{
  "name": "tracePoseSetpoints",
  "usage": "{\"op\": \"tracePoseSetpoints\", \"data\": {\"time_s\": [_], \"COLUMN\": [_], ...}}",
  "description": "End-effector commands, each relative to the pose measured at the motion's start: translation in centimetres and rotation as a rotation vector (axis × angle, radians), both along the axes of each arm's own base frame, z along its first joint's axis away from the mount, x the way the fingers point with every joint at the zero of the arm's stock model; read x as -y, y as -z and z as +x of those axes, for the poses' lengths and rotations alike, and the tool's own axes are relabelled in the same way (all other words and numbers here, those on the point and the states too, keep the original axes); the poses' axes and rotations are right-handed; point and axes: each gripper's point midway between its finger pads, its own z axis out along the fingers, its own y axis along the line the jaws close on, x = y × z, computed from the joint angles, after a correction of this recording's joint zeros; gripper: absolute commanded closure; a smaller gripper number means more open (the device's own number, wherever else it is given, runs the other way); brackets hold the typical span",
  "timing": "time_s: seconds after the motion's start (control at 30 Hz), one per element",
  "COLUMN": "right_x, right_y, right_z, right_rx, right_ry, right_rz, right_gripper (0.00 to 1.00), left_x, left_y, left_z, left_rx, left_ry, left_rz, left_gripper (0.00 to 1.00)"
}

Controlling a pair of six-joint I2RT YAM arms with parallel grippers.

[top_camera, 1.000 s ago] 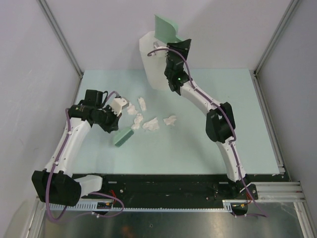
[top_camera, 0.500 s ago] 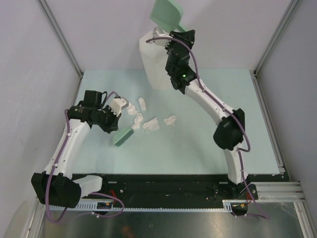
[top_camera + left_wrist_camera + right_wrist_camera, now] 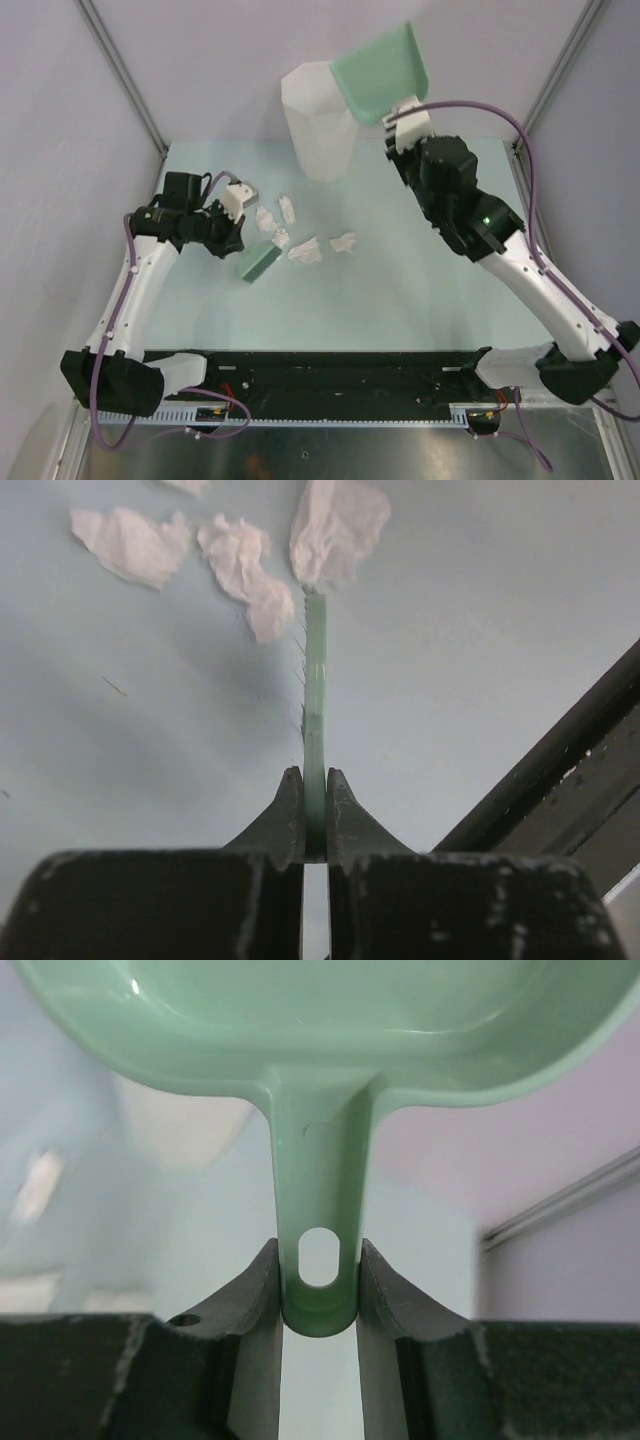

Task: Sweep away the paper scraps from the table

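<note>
Top external view: several crumpled, wrinkled white paper scraps (image 3: 300, 245) lie clustered on the left half of the smooth, matte mint table (image 3: 400, 300), between its middle and far edge. The left gripper (image 3: 230, 238) is clamped on a flat green brush (image 3: 258, 264), which is held in the air just nearside of the cluster. A tall white faceted bin (image 3: 318, 120) stands at the far edge. The right gripper (image 3: 405, 118) is clenched on the handle of a glossy green plastic dustpan (image 3: 380, 72), held aloft.

Left wrist view shows the brush edge-on, so its bristles are barely discernible. Right wrist view cuts off the pan's rim, and the background is blurred. The bin's interior cannot be seen.

Against the earlier frame, the pan has swung from above the bin's mouth to its right side. The scraps are unchanged.
</note>
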Motion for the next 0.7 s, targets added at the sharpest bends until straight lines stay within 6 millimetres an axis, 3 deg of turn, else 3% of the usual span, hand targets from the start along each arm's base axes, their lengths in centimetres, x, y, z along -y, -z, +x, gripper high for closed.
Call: {"op": "tracePoseSetpoints", "data": {"time_s": [0.0,0.07,0.1,0.3,0.47,0.57,0.63,0.67], "right_x": [-1.2,-1.3,-1.3,0.5,-0.3,-1.1,-1.6,-1.7], "right_y": [12.6,16.7,17.6,27.1,31.3,32.7,33.6,34.8], "right_z": [-4.9,-7.2,-8.3,-14.5,-19.2,-20.1,-20.0,-20.1], "right_rx": [-0.443,-0.599,-0.641,-0.998,-1.230,-1.291,-1.310,-1.346], "right_ry": [-0.117,-0.124,-0.134,-0.040,-0.084,-0.093,-0.095,-0.078], "right_rz": [0.192,0.252,0.269,0.242,0.214,0.192,0.165,0.127], "right_gripper": [1.00,1.00,1.00,1.00,1.00,1.00,1.00,1.00], "left_x": [2.3,3.2,3.5,7.0,10.6,12.1,13.0,13.7], "left_y": [-3.7,-4.8,-5.1,-6.1,-5.8,-5.9,-4.5,-4.8], "left_z": [1.8,2.4,2.8,5.6,8.7,10.3,11.5,11.7], "left_rx": [0.059,0.076,0.079,0.105,0.129,0.150,0.128,0.143], "left_ry": [0.037,0.054,0.054,0.105,0.123,0.127,0.130,0.146], "left_rz": [-0.102,-0.113,-0.106,-0.048,0.033,0.058,0.087,0.089], "left_gripper": [1.00,1.00,1.00,1.00,1.00,1.00,1.00,1.00]}}
